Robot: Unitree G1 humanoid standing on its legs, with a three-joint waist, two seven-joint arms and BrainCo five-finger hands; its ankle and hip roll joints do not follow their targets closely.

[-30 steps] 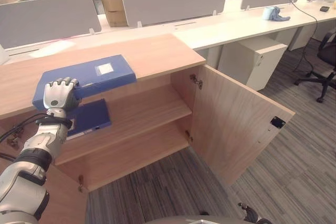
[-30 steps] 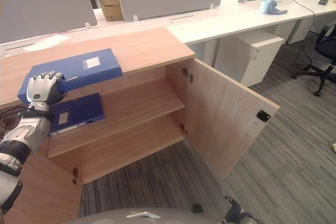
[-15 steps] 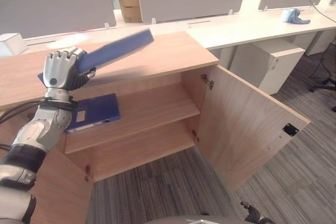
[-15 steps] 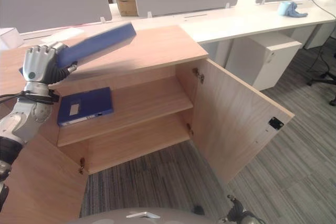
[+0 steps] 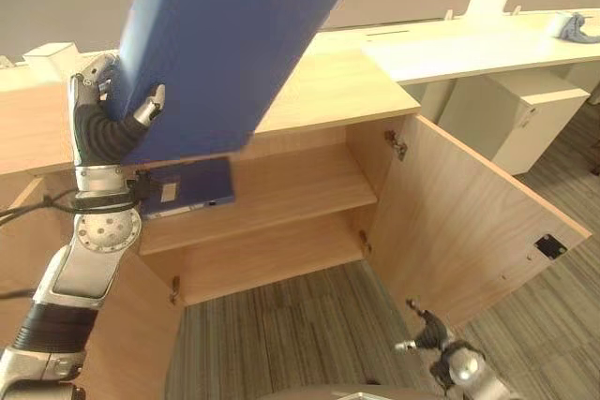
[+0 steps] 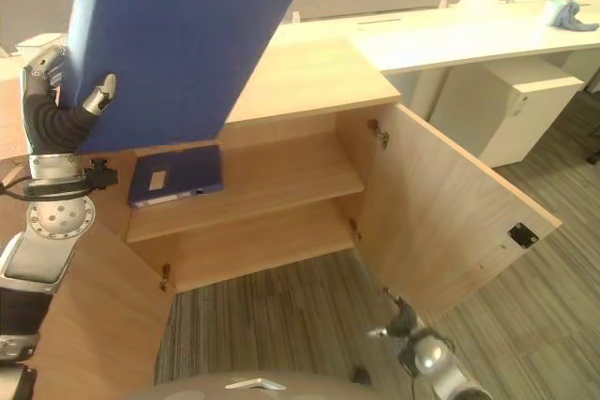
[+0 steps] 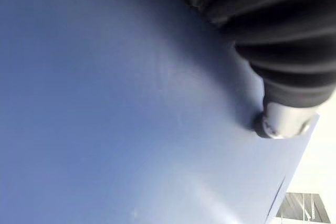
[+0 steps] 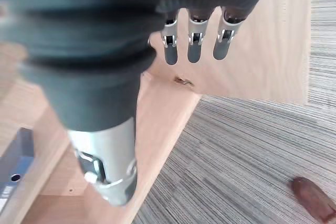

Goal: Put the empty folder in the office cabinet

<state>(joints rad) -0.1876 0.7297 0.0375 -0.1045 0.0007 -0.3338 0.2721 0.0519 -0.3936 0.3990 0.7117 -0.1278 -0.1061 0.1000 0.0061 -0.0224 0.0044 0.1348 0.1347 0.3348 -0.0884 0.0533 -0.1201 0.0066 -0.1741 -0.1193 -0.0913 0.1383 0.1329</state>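
Left eye view: the left hand (image 5: 105, 119) is clenched on the large flat blue folder (image 5: 225, 39), thumb across its near face, and holds it up in the air, tilted on edge, above the left part of the light wooden office cabinet (image 5: 328, 91). The cabinet's right door (image 5: 469, 222) stands wide open. On the upper shelf (image 5: 291, 189), towards its left end, lies a second blue folder with a white label (image 5: 187, 189). The rest of that shelf and the lower shelf are bare. The task is partway by my reading: the folder is lifted off the cabinet top but not yet inside, so it has to come down, level out and slide onto a shelf, then be let go

Right eye view: same scene; the right hand (image 6: 405, 323) hangs low over the grey striped carpet (image 6: 281, 316) in front of the open door

Left wrist view: the folder's blue face sits right against the hand's dark cover, confirming the grasp

Right wrist view: the right hand's fingers (image 8: 193, 45) hang straight and relaxed, grasping nothing, near the door's edge
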